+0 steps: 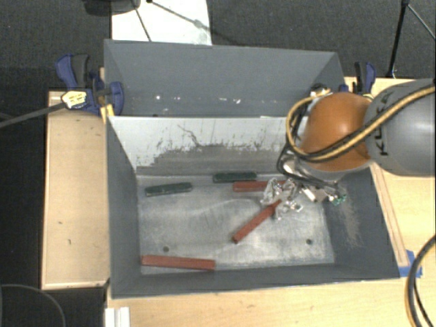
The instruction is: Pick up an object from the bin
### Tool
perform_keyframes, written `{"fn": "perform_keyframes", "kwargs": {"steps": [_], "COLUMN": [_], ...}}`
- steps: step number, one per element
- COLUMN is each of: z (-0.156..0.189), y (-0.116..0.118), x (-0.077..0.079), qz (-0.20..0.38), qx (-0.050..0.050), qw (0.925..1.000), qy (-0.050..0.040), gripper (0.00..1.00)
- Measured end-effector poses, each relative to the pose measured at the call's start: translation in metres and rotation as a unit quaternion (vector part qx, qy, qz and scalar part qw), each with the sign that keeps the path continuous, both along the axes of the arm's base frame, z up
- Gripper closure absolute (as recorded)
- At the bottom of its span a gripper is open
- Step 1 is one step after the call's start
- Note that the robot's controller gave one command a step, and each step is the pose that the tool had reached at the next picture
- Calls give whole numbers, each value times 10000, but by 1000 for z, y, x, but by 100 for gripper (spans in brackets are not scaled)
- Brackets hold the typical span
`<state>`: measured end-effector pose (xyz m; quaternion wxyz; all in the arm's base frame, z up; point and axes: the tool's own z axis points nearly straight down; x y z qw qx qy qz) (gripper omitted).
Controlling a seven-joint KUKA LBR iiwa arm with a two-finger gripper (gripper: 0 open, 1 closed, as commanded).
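Grey walls of the bin (225, 80) are sloping down to a scuffed floor, and I am watching the arm (409, 138) reaching in from the right. Its orange-covered wrist (334, 131) is bending down, with the gripper (283, 199) sitting low over the upper end of the diagonal red-brown stick (251, 227) at mid-floor; I cannot tell whether the gripper is apart or together. A short red-brown stick (246, 186) and a dark green stick (231, 178) are lying just left of it by the back wall, a second green stick (167, 190) is lying further left and a front red-brown stick (178, 263) near the front-left corner, while the lettering on the arm's grey link is showing me only "KU".
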<state>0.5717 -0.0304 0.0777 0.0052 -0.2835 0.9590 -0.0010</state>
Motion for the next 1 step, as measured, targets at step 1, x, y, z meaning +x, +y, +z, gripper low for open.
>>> {"fn": "perform_keyframes", "kwargs": {"steps": [1], "z": [140], "y": [-7], "x": [13], "qz": [-544], "qx": [1], "qw": [9985], "qy": [33], "gripper": [100]}}
